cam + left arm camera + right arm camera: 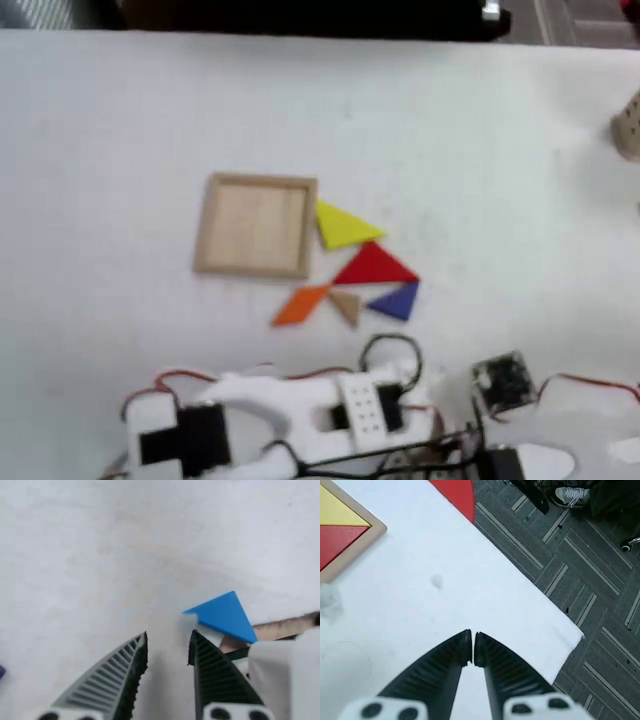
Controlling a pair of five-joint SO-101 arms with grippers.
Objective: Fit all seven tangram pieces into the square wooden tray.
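1. Left gripper: jaws apart and empty over the bare table. A blue triangle lies flat just beside one finger.
2. Right gripper: jaws together, holding nothing, near the table edge, with carpet beyond.
3. Tray: left of centre in the high view, with no piece inside it.
4. Loose pieces, right of and below the tray in the high view:
   - yellow triangle, against the tray's right rim
   - red triangle, below it
   - dark triangle, lower right
   - orange parallelogram, lower left
   - tan triangle, between those two
5. Right wrist view: a wooden frame encloses yellow and red, and a red shape lies apart from it. You cannot tell how this relates to the empty tray.
6. Step in hand, as a judgement: the first pick, since nothing has been placed.
7. Next move: shift the open jaws sideways to straddle the blue triangle, then come down low. The piece is thin and flat, so you need to grip it by its edges, and it may slide.
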